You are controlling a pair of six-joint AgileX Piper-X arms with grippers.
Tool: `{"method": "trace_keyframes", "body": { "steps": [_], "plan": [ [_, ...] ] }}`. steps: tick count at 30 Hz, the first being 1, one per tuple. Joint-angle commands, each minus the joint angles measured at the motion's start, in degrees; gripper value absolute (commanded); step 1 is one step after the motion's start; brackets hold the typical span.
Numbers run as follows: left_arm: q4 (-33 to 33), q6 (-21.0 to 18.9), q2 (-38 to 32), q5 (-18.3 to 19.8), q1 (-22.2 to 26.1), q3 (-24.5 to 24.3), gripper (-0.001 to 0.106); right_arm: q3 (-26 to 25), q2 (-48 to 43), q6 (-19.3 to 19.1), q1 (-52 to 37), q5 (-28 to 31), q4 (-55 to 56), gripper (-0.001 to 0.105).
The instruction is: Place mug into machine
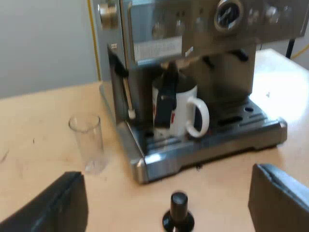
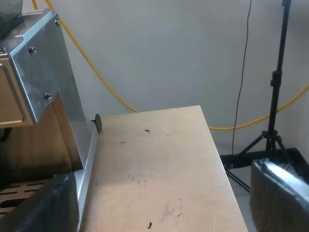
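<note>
Mug (image 1: 179, 112) seated on machine (image 1: 193, 53) tray (image 1: 227, 137), handle (image 1: 200, 117) toward three o'clock; left gripper (image 1: 166, 175) and right gripper (image 2: 162, 171) spread, empty; task apparently complete.

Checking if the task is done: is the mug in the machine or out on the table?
In: the mug stands upright on the espresso machine's drip tray, behind the holder's dark handle.

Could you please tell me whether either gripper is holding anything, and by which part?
Nothing is held. The left gripper and right gripper have open, empty fingers; the mug stands in the espresso machine, touched by neither.
</note>
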Motion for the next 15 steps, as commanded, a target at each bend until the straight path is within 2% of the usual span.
{"method": "trace_keyframes", "body": {
  "steps": [1,6,8,15],
  "plan": [
    [0.90,-0.27,-8.05,-1.84,0.03,-0.21,0.070,-0.15,-2.36,-0.59,-0.21,0.00,-0.37,0.072],
    [-2.33,-0.27,-8.05,-8.72,0.04,3.15,0.070,1.30,-2.36,-0.59,-0.21,0.00,-0.48,0.072],
    [-3.63,-0.15,-7.94,-9.96,0.04,5.17,0.070,2.25,-2.36,-0.59,-0.21,0.00,-0.48,0.072],
    [-8.28,0.15,-7.94,-9.96,0.04,13.93,0.070,7.59,-2.36,-0.59,-0.21,0.00,-0.48,0.072]
  ]
}}
